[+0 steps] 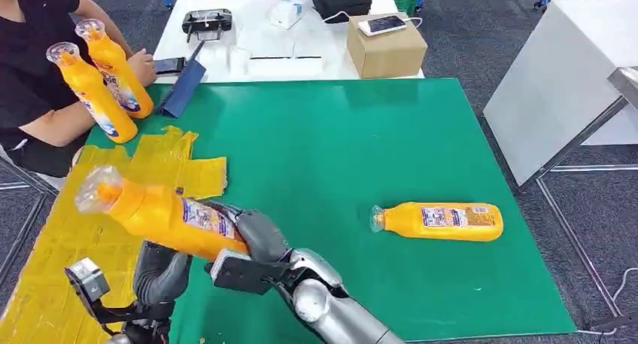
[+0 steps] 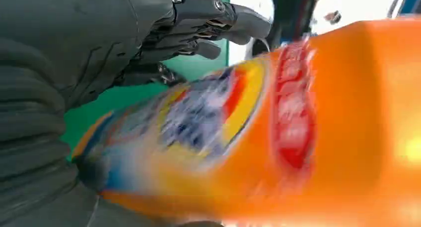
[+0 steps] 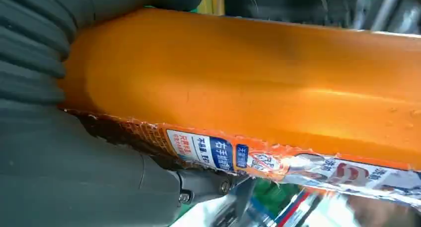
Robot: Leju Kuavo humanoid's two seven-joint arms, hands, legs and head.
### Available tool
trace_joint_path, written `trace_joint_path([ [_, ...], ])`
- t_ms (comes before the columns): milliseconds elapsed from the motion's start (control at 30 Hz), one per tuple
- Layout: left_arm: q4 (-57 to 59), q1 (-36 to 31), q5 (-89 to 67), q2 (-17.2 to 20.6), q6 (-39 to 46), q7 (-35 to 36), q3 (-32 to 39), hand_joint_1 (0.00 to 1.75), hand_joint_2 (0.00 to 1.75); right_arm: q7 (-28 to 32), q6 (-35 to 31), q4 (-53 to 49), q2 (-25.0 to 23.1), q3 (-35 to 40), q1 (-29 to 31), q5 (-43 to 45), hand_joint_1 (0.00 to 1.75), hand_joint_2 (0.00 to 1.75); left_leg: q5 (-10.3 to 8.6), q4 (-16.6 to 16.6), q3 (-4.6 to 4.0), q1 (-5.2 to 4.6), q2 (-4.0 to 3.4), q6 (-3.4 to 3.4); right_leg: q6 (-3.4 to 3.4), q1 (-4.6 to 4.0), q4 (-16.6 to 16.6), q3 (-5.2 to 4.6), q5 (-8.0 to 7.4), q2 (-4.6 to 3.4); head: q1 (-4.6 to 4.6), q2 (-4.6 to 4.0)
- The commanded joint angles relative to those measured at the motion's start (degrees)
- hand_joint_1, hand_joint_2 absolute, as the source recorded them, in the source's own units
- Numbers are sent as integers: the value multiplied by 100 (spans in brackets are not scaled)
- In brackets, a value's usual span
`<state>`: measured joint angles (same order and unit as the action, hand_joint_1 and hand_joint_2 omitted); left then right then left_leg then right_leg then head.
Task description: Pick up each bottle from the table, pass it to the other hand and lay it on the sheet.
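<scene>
Right hand (image 1: 256,235) fingers wrapped on bottle (image 1: 162,216), left hand (image 1: 158,272) fingers apart (just below).

Four orange bottles (image 1: 162,216) (one held), one cardboard box (image 1: 385,49).

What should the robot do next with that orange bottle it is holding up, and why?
Probably close the left hand around the bottle. The right hand grips the bottle's base end, with the cap end tilted up over the yellow sheet. The left hand sits just under the bottle, fingers apart in the wrist view, so the handover looks unfinished.
</scene>
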<state>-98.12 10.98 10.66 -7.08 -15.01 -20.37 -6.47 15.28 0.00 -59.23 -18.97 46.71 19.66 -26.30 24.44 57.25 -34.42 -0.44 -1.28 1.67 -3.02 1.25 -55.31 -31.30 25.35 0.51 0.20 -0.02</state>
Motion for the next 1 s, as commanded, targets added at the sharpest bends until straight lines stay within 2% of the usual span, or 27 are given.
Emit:
trace_joint_path([
  [33, 138, -330, -165, -134, 59, -3, -35, 0, 175, 65, 139, 650, 44, 1041, 66, -64, 175, 175, 0, 3, 3, 12, 32, -14, 16, -11, 2, 15, 4, 18, 2, 0],
  [267, 138, -330, -165, -134, 59, -3, -35, 0, 175, 65, 139, 650, 44, 1041, 66, -64, 175, 175, -3, -3, 6, 9, 30, -12, 13, -8, 6, 15, 2, 18, -4, 0],
  [367, 87, -416, -778, -220, 519, -275, 91, 0, 175, 118, 225, 686, 69, 1274, 68, -136, 175, 175, -4, -3, 1, 5, 22, -7, 7, -4, 4, 8, 1, 15, -2, 0],
  [533, 128, -604, -949, -279, 652, -290, 329, 0, 175, 177, 245, 784, 49, 1486, -29, -188, 175, 175, -4, -4, 3, 7, 25, -9, 9, -6, 7, 9, 0, 16, -4, 0],
  [567, 169, -627, -938, -288, 651, -290, 372, 0, 175, 177, 248, 809, 55, 1503, -22, -189, 175, 175, 0, 1, 13, 19, 45, -22, 25, -17, 7, 27, 6, 25, 0, 0],
  [600, 195, -631, -861, -325, 651, -288, 436, 175, 175, 181, 242, 822, 55, 1508, -14, -187, 175, 175, -4, -3, 5, 12, 36, -13, 14, -11, 8, 16, 2, 24, -4, 0],
  [733, 208, -593, -764, -341, 552, -342, 455, 175, 175, 184, 235, 815, 71, 1497, 8, -185, 175, 175, -5, -5, 5, 7, 28, -9, 10, -6, 7, 11, 2, 21, -4, 0],
  [800, 196, -576, -761, -347, 543, -346, 446, 175, 175, 184, 233, 809, 82, 1489, 3, -184, 175, 175, -1, 0, 14, 21, 50, -21, 24, -19, 10, 28, 7, 32, -2, 0],
  [867, 173, -557, -742, -360, 520, -366, 434, 175, 175, 179, 217, 792, 103, 1460, -25, -181, 175, 175, -5, -4, 3, 7, 25, -8, 8, -6, 8, 8, 1, 19, -2, 0],
  [1000, 161, -535, -695, -361, 485, -392, 427, 175, 175, 144, 116, 762, 164, 1321, -98, -183, 175, 175, -5, -6, 11, 11, 44, -13, 14, -9, 11, 22, 5, 33, -4, 0],
])
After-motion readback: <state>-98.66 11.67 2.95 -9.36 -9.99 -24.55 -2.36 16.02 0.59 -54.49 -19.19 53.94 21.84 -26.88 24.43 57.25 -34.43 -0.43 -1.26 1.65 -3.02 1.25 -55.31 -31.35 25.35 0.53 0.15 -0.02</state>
